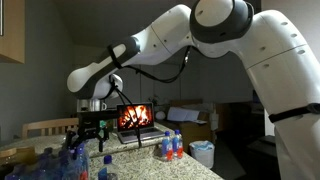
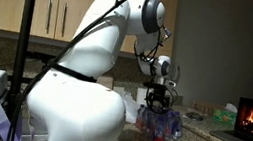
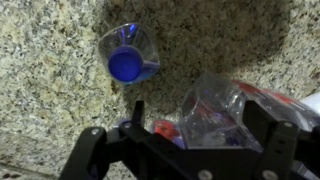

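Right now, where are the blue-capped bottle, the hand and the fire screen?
Blue-capped bottle (image 3: pixel 124 66): wrist view, on its cap.
Hand (image 1: pixel 91 142): in an exterior view, between its fingertips.
Fire screen (image 1: pixel 135 117): in an exterior view, on the flames.

Laptop (image 1: pixel 135 117) showing a fire, wooden cabinets (image 2: pixel 36 1), granite counter (image 3: pixel 45 95)

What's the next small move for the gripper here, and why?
Probably ease straight down a little. In the wrist view the gripper is open and hovers over the granite counter, with the clear bottle with red markings between its fingers but not yet gripped. The blue-capped bottle stands apart, outside the jaws, so no sideways shift seems needed.
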`<state>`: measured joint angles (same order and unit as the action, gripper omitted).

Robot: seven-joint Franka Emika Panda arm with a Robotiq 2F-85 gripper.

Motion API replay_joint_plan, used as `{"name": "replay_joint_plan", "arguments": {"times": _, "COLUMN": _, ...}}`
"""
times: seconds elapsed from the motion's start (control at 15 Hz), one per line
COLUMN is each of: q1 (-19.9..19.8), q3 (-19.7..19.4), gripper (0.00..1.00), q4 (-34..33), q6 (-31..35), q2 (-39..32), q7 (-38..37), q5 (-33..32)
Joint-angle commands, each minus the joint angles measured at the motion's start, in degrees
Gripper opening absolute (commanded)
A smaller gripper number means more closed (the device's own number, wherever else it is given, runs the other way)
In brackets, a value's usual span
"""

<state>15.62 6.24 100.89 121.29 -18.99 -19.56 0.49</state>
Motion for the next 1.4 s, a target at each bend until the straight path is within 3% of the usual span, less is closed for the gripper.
{"name": "replay_joint_plan", "arguments": {"times": 0.0, "q1": 0.0, "q3": -1.3, "gripper": 1.00, "q4": 4.1, "q6": 2.4, "q2": 4.5, "q7": -5.8, "q5": -2.9}}
{"name": "replay_joint_plan", "arguments": {"times": 1.2, "q1": -1.1, "q3": -2.2, "gripper": 1.00, "q4": 11.2, "q6": 2.9, "q2": 5.2, "q7": -11.4, "q5": -2.8}}
{"name": "replay_joint_plan", "arguments": {"times": 1.27, "q1": -1.1, "q3": -2.3, "gripper": 0.75, "q4": 11.3, "q6": 2.9, "q2": 5.2, "q7": -11.4, "q5": -2.9}}
{"name": "replay_joint_plan", "arguments": {"times": 1.33, "q1": -1.1, "q3": -2.4, "gripper": 0.74, "q4": 11.2, "q6": 2.6, "q2": 5.0, "q7": -11.4, "q5": -3.1}}
